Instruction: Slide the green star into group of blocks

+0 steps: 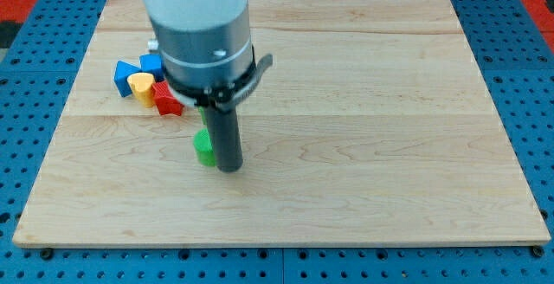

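There is no claw on this arm, so nothing stands apart, together or clamped: it ends in a dark rod, and my tip (229,168) rests on the pale wooden surface (363,102).

A round green plastic block (204,149) lies just to the left of my tip, touching the rod or very nearly so; the star's points are hard to make out from here. A thin sliver of green (202,112) shows above it against the rod, and that is the star, mostly hidden.

The group sits up and to the left of my tip: a red plastic block (166,100) nearest, a yellow rounded block (139,84) beyond it, and two blue blocks, one angular (126,73) and one by the arm's housing (152,62), farthest out. The star lies near the red block but apart from it.

The risk, as I judge it, lies in the angle. My tip is below the star, not to its right, so a straight push would send it upward past the group instead of into it. An off-centre contact on a star could also spin it off the rod. Too hard a push could scatter the red and yellow blocks.
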Robot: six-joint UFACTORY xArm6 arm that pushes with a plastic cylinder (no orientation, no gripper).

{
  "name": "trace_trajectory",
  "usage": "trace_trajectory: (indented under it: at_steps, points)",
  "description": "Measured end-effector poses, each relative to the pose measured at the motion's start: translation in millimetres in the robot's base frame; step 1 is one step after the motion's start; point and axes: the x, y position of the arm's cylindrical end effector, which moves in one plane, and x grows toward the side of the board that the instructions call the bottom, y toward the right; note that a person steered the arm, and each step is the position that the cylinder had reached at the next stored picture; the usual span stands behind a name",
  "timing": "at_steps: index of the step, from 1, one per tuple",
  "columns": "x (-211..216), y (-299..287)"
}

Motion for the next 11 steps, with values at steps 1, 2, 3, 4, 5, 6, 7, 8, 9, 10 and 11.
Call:
trace_trajectory:
  at_steps: [1, 2, 3, 4, 5, 6, 7, 8, 9, 10, 11]
  points:
    - [-10.2, -29.5]
    - [-34.1, -43.7]
    - [-69.8, -59.9]
    - [-43.4, -39.8]
    - [-44.7, 34.8]
    - [-83.9, 33.7]
    - [-90.6, -23.3]
    - [-58.8, 23.1]
    - [-47.5, -3.8]
    - [-62.0, -25.7]
    - [-81.7, -29.1]
